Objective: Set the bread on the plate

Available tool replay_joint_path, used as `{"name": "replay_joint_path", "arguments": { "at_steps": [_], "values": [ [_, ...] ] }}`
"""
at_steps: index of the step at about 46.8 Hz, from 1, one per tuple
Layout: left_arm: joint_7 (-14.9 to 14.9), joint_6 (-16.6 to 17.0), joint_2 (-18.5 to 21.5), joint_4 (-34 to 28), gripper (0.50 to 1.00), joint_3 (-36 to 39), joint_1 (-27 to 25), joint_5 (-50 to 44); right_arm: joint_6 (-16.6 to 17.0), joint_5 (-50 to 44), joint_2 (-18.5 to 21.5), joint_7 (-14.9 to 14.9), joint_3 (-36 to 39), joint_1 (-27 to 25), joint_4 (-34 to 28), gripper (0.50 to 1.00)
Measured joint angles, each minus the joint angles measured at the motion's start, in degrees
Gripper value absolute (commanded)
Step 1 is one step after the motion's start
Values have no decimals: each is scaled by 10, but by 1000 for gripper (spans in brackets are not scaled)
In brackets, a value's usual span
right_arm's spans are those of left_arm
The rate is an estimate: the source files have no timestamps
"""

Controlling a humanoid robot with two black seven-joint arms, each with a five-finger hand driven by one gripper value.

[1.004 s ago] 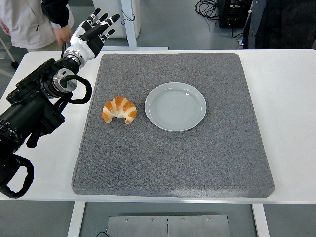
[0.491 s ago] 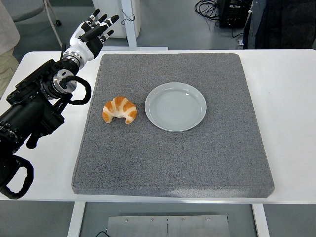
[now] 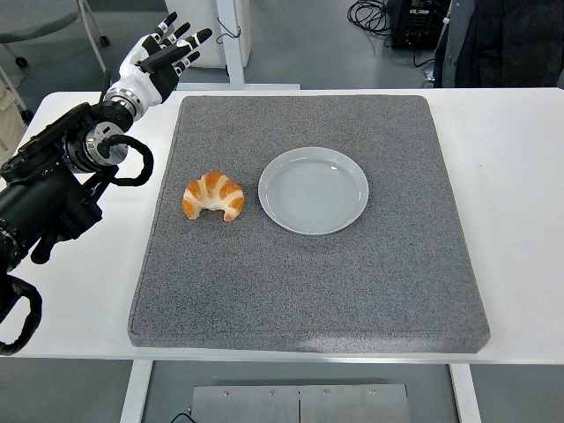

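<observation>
Well apart, croissant (image 3: 213, 196) on mat, left hand (image 3: 157, 60) fingers spread

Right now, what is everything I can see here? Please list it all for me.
croissant: one, golden brown with pale stripes, on the grey mat, just left of the plate, not touching it.
plate: one, pale grey-blue, round, nothing on it, near the mat's middle.
mat: one, dark grey, speckled, covering most of the table.
table: one, white, under the mat.
cables: a black bundle on the floor, top of the picture.
dark cloth: some, at the top right corner.
left arm: one, black, coming in from the left edge.
left hand: one, white and black, fingers spread, raised beyond the mat's far left corner, holding nothing.
</observation>
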Motion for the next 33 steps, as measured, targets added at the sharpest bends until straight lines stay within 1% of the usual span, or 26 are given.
{"name": "replay_joint_path", "arguments": {
  "at_steps": [13,17,22,25,28,33],
  "values": [
    [-2,2,71,-116,990,48,2,1,0,0,0,0,0,0,0,1000],
    [-2,2,86,-136,990,71,0,2,0,0,0,0,0,0,0,1000],
    [-2,3,95,-144,990,97,-5,7,0,0,0,0,0,0,0,1000],
    [-2,3,102,-156,990,109,-6,32,0,0,0,0,0,0,0,1000],
    [-2,5,116,-178,990,112,-6,77,0,0,0,0,0,0,0,1000],
    [-2,18,132,-212,990,113,-4,157,0,0,0,0,0,0,0,1000]
  ]
}}
